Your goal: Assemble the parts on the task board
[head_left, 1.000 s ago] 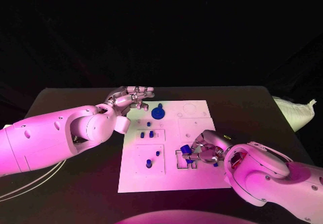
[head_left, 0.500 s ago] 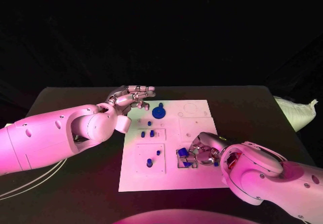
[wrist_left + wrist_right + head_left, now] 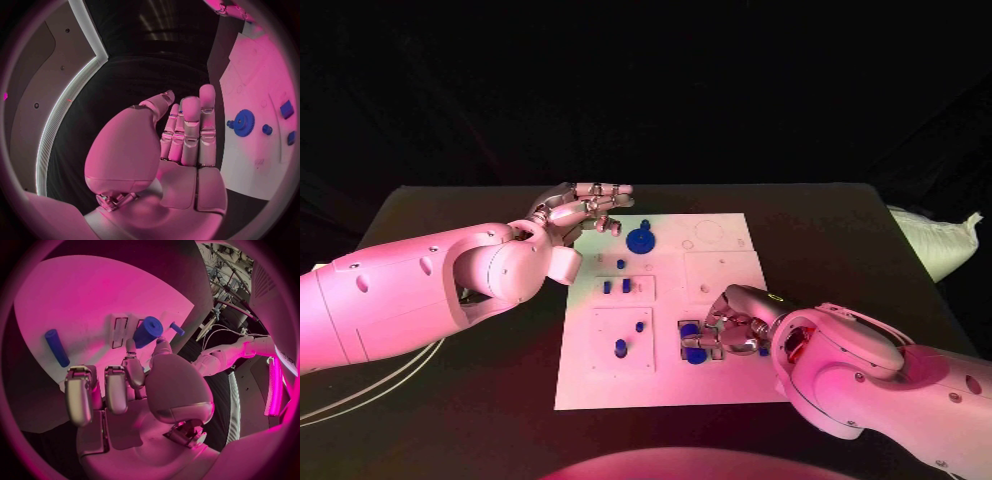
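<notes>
The white task board (image 3: 718, 385) lies in the middle of the table. My right hand (image 3: 737, 326) is low over the board's near right part and pinches a short blue cylinder (image 3: 147, 331) between thumb and a finger, beside narrow slots in the board. In the head view this blue cylinder (image 3: 689, 332) sits at a cut-out, with a finger across it. My left hand (image 3: 584, 210) hovers over the board's far left corner, fingers stretched out side by side (image 3: 187, 135), holding nothing. A blue gear (image 3: 639, 240) lies flat close to it.
Blue pegs (image 3: 615, 287) stand in the left middle block, and two more (image 3: 620, 348) in the near left block. A long blue peg (image 3: 57, 347) lies on the board by my right hand. A white bag (image 3: 932, 243) lies at the table's right edge.
My right hand has shifted slightly to the left with the blue cylinder, toward the cut-out. The left hand has stayed in place.
</notes>
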`<state>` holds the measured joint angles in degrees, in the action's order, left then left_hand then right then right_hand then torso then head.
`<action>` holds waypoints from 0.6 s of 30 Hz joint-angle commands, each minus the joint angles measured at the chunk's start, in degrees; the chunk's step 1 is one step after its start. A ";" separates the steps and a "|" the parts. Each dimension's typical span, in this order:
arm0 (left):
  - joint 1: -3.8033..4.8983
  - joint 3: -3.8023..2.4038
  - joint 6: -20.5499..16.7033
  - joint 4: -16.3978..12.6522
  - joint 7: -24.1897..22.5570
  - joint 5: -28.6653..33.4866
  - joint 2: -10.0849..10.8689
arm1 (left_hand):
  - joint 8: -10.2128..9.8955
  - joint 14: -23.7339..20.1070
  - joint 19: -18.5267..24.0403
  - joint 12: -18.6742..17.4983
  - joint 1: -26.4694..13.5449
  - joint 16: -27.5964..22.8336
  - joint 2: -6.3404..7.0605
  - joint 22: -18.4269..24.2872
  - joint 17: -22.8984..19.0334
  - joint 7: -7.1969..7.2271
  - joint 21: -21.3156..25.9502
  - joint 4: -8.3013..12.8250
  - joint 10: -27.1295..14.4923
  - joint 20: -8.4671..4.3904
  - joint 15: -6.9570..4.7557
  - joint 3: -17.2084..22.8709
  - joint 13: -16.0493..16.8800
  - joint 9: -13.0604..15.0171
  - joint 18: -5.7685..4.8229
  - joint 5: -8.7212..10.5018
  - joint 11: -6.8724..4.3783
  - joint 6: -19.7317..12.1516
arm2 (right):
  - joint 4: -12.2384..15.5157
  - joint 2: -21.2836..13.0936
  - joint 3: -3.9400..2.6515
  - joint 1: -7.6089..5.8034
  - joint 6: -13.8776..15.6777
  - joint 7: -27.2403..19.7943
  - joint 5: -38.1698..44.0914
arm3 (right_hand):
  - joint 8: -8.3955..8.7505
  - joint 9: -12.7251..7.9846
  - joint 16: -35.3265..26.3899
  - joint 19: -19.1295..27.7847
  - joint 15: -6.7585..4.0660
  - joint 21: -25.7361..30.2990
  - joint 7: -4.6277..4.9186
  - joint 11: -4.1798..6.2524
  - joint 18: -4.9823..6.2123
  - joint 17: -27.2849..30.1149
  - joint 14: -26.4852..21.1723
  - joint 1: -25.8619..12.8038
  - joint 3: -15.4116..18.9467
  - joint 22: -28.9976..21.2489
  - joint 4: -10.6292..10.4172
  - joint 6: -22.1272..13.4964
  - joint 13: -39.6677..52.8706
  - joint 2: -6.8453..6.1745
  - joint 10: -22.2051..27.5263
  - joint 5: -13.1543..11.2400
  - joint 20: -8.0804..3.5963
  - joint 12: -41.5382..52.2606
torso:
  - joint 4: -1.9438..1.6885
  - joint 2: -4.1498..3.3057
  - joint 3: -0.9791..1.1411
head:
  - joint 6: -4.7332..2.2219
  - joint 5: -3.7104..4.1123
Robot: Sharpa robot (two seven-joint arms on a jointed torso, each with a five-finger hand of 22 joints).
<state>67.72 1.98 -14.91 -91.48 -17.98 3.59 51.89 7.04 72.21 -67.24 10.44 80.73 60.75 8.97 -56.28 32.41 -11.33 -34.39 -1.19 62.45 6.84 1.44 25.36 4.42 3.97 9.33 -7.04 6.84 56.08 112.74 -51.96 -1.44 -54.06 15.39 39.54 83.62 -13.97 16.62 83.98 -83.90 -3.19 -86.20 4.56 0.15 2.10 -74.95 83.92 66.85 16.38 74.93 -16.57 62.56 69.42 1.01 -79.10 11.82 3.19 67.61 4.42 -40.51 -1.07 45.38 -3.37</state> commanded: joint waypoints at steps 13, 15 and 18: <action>0.00 -0.04 0.98 -0.19 -0.29 -0.20 0.13 | 0.29 -0.21 0.07 0.38 0.08 0.40 -0.54 0.09 -0.05 -0.11 0.39 0.45 -0.56 0.50 0.31 -0.14 -0.07 -0.03 1.07 -0.08 0.20 -0.48 | 0.54 -0.66 0.02 0.09 0.19 -0.11 2.69 | 0.12 2.69 -0.88 -1.01 -0.27 0.95 0.01 -0.42 -0.25 -1.38 3.59 -1.24 -6.21 9.12 0.51 -1.26 -1.42 -3.50 1.26 -3.44 -0.09 -3.03 | 0.02 0.00 0.03 | 0.01 -0.07; 0.00 -0.04 0.97 -0.19 -0.29 -0.20 0.16 | 0.29 -0.21 0.07 0.38 0.08 0.40 -0.54 0.09 -0.05 -0.11 0.39 0.45 -0.56 0.50 0.31 -0.14 -0.07 -0.03 1.07 -0.08 0.20 -0.48 | 0.61 -0.71 0.02 0.10 -0.19 -0.28 2.90 | 0.09 2.95 -0.89 -1.05 -0.32 0.93 -0.03 -0.34 -0.26 -1.40 3.60 2.14 -7.02 9.16 1.85 -1.27 -1.29 -3.15 1.16 -2.03 -0.15 -2.94 | 0.03 -0.02 0.03 | 0.01 -0.07; 0.00 -0.04 0.96 -0.21 -0.29 -0.20 0.19 | 0.29 -0.21 0.07 0.38 0.08 0.40 -0.54 0.09 -0.05 -0.11 0.39 0.45 -0.56 0.50 0.31 -0.14 -0.07 -0.03 1.07 -0.08 0.20 -0.48 | 0.69 -0.73 0.02 0.12 -0.88 -0.52 3.29 | 0.04 3.38 -0.85 -1.09 -0.39 0.90 -0.05 -0.29 -0.27 -1.52 3.63 6.34 -7.53 9.22 3.72 -1.24 -1.00 -3.24 0.95 -1.53 -0.20 -2.72 | 0.03 0.00 0.02 | 0.10 -0.11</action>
<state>67.72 1.98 -14.90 -91.51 -17.97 3.59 52.10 7.04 72.21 -67.24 10.44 80.73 60.75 8.97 -56.28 32.41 -11.54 -34.39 -1.02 62.14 6.84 1.44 25.20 4.43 3.97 9.33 -7.04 7.16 55.87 113.29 -52.70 -1.44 -54.03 15.52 39.56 85.34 -13.96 19.92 83.33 -83.90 -3.18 -85.59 4.59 -0.32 2.11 -74.94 83.92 72.51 8.91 74.91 -13.21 61.71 68.37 -2.21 -78.00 10.11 3.19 64.71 4.43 -40.51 -1.04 45.38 -3.44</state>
